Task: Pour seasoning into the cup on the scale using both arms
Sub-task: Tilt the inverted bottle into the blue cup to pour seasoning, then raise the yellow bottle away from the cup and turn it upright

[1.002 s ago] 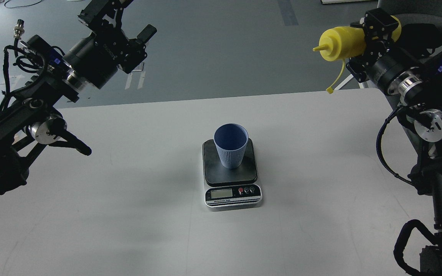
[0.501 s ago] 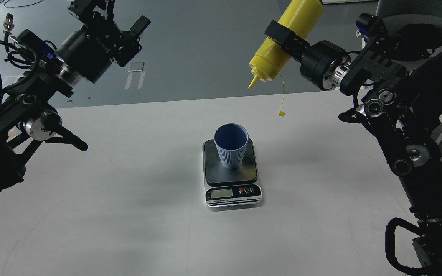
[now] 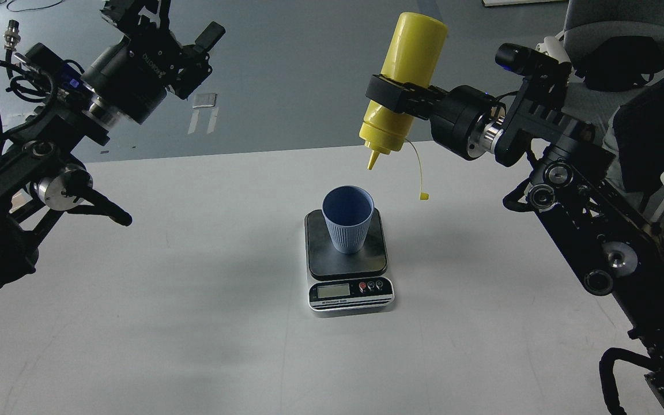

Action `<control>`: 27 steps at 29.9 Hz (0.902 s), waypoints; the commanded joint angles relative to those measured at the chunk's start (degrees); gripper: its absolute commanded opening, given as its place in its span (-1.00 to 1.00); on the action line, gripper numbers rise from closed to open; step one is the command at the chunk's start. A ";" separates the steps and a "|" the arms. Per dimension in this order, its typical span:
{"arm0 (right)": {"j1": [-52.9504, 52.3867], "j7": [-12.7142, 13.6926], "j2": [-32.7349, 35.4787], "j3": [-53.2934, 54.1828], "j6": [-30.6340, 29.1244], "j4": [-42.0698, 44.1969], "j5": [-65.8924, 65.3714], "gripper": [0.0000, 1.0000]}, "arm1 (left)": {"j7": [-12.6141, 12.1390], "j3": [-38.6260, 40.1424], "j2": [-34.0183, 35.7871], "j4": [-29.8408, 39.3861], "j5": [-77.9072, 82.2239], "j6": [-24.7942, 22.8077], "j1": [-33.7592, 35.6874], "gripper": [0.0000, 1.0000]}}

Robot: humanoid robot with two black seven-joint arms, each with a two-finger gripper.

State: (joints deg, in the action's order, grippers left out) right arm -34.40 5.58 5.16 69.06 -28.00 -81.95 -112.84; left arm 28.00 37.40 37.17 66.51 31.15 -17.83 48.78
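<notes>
The light blue ribbed cup (image 3: 348,225) stands upright on the dark platform of the scale (image 3: 348,262) at the table's middle. My right gripper (image 3: 396,97) is shut on the yellow seasoning bottle (image 3: 402,80), which is turned nozzle down. The nozzle tip hangs above the cup's rim, slightly to the right and behind it. The tethered cap (image 3: 423,196) dangles to the right of the cup. My left gripper (image 3: 185,23) is open and empty, held high at the far left, well away from the cup.
The white table (image 3: 193,300) carries only the scale and cup. Grey floor lies beyond its far edge. A grey chair (image 3: 614,34) stands at the back right, behind my right arm.
My right arm has swung the bottle left and tipped it from sideways to nozzle down over the cup. The left arm has shifted slightly up and left.
</notes>
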 commanded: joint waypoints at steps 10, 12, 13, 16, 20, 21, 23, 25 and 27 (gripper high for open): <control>3.90 -2.24 -0.06 -2.78 0.00 0.82 -6.07 -1.00 | 0.00 0.49 0.36 0.38 -0.12 -0.27 0.00 0.96; 3.47 -2.24 -0.67 -4.19 0.58 2.13 -6.34 -1.00 | 0.00 0.49 0.36 0.55 -0.12 -0.19 0.00 0.96; 3.46 -2.24 -0.67 -4.19 0.58 2.14 -6.34 -1.00 | 0.00 0.49 0.36 0.55 -0.12 -0.19 0.00 0.96; 1.45 -2.24 -1.99 -4.37 1.55 4.16 -6.16 -1.00 | 0.00 0.49 0.36 0.64 -0.12 -0.27 0.00 0.96; -1.81 -2.24 -3.13 -4.46 1.81 6.18 -6.16 -1.00 | 0.00 0.49 0.44 0.64 -0.12 -0.54 0.00 0.96; -2.25 -2.24 -3.31 -4.37 1.81 6.44 -6.16 -1.00 | 0.00 0.49 0.44 0.64 -0.12 -0.54 0.00 0.96; -3.65 -2.24 -3.49 -4.72 1.81 6.45 -6.25 -1.00 | 0.00 0.49 0.44 0.64 -0.12 -0.63 0.00 0.96; -3.57 -2.24 -3.40 -5.16 1.72 6.45 -6.34 -1.00 | 0.00 0.49 0.36 0.64 -0.12 -0.63 0.00 0.96; -3.31 -2.24 -3.40 -5.69 1.72 6.36 -6.34 -1.00 | 0.00 0.49 0.36 0.64 -0.12 -0.71 0.00 0.96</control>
State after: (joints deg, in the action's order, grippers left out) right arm -37.80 3.32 1.75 64.08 -26.19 -75.52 -119.11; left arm 28.00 37.89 37.59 67.15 31.02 -18.46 48.78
